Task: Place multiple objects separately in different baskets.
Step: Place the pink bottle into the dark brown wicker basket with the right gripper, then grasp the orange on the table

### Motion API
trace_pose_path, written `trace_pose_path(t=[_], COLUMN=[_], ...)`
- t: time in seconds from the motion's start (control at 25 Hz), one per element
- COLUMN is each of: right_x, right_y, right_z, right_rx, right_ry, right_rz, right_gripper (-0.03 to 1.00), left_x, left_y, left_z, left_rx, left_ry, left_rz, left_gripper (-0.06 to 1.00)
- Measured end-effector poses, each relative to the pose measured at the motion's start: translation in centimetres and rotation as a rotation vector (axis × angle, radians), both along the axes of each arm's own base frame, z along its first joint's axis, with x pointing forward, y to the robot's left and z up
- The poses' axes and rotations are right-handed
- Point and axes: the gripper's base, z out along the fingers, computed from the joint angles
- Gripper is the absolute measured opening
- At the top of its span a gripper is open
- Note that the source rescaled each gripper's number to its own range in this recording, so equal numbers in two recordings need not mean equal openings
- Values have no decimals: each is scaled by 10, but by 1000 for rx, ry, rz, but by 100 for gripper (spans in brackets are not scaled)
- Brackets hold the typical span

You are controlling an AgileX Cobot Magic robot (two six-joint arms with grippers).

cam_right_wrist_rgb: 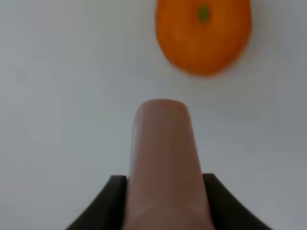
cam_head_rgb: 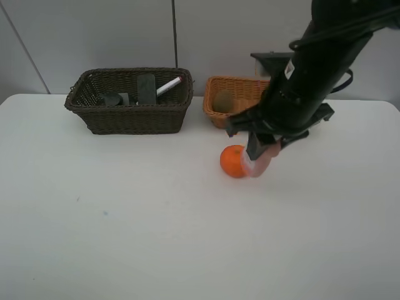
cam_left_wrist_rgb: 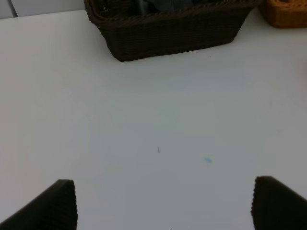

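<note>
White worktop [cam_head_rgb: 125,219] fills most of the exterior high view, bare along its near edge, with a pale panelled wall [cam_head_rgb: 94,37] behind it. Nearest the camera among the things — about mid-worktop, right of centre — sits the orange [cam_head_rgb: 232,161], resting on the surface. Just beside it on its right is the pink bottle [cam_head_rgb: 261,164], tilted and pinched in the right claw [cam_head_rgb: 255,153], whose black arm comes down from the upper right. In the right wrist view the bottle [cam_right_wrist_rgb: 165,158] runs out lengthwise from between the two dark fingers [cam_right_wrist_rgb: 112,191], which press against both its sides; its rounded end points toward the orange [cam_right_wrist_rgb: 203,33], with a strip of worktop showing between the two.

The left claw [cam_left_wrist_rgb: 163,203] does not appear in the high view. Its own wrist camera shows its two dark fingertips [cam_left_wrist_rgb: 53,203] standing wide apart with nothing between them, above bare white surface marked by a couple of faint specks.

Further back, toward the wall, stand the two baskets. The dark brown basket [cam_head_rgb: 128,119] is on the left and holds a black eraser block [cam_head_rgb: 146,87], a white-pink marker [cam_head_rgb: 169,86] leaning across its inside, and a dark item [cam_head_rgb: 114,99] too shadowed to make out. To its right, just beside it, the light orange-tan basket [cam_head_rgb: 234,84] holds the kiwi [cam_head_rgb: 223,101] — its right half is hidden behind the right arm.
</note>
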Motion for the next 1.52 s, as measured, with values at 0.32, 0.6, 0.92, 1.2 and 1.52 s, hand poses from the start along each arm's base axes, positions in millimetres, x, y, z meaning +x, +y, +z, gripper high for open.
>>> trace_pose_path(t=[0.32, 0.6, 0.92, 1.2, 1.52], right_x=[91, 156, 183, 189, 169], right_y=[50, 100, 120, 123, 110], right_z=[45, -3, -63, -66, -34], right_rx=[134, 214, 215, 236, 159], right_ry=[-226, -263, -225, -268, -156], right_rz=[44, 56, 49, 50, 61], right_gripper=[0, 0, 2, 92, 99], left_x=[0, 0, 0, 0, 0], left_y=[0, 0, 0, 0, 0], left_z=[0, 0, 0, 0, 0], left_rx=[0, 0, 0, 0, 0], left_ry=[0, 0, 0, 0, 0], left_rz=[0, 0, 0, 0, 0], left_gripper=[95, 95, 95, 95, 95])
